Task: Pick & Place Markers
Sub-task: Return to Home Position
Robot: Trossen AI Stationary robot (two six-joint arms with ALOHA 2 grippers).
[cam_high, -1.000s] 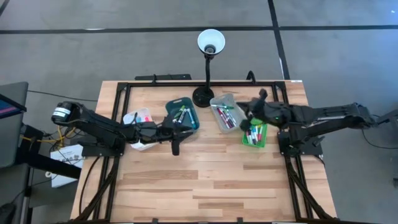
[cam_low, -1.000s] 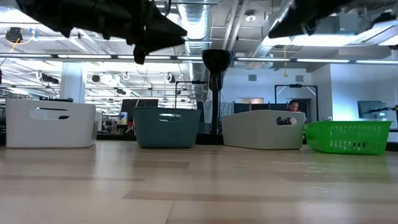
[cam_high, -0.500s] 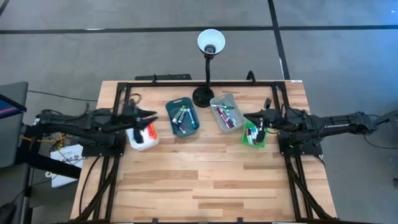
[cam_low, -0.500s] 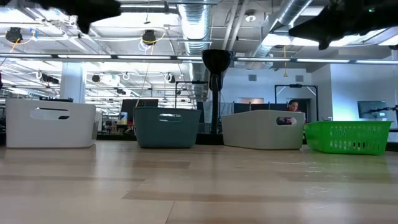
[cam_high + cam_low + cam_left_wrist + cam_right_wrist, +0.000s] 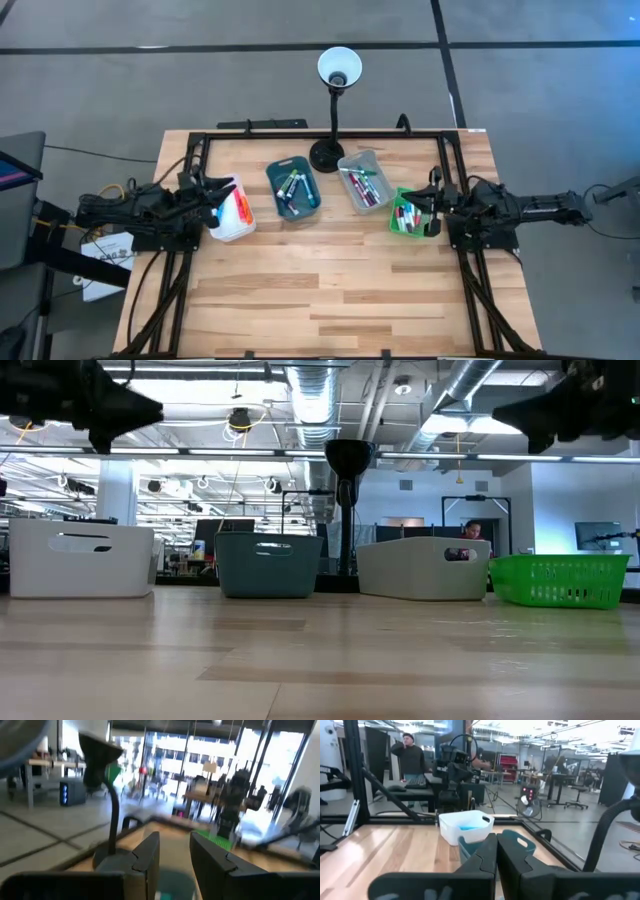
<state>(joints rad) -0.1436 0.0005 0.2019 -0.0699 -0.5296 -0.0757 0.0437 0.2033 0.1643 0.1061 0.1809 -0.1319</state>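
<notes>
Markers lie in four bins along the table's far half: a white bin [image 5: 232,210] with orange and pink ones [image 5: 241,207], a teal bin [image 5: 293,190], a clear grey bin [image 5: 363,183] and a green basket [image 5: 409,217]. My left gripper [image 5: 214,196] hangs high beside the white bin's left end, open and empty; in the left wrist view the gripper [image 5: 174,840] has nothing in its gap. My right gripper [image 5: 429,206] hovers high over the green basket's right end, and its wrist view shows it shut and empty [image 5: 496,839]. In the low view both grippers [image 5: 125,408] [image 5: 530,412] are far above the bins.
A black desk lamp [image 5: 327,154] stands on its round base at the far edge between the teal and grey bins. A black frame rail [image 5: 300,137] runs round the table. The near half of the wooden tabletop [image 5: 320,290] is bare. A person [image 5: 411,756] stands in the room beyond.
My left arm has drawn back from over the teal bin toward the table's left edge, ending beside the white bin. My right arm has drawn back from the grey bin toward the right edge, ending over the green basket. No bin or marker has moved.
</notes>
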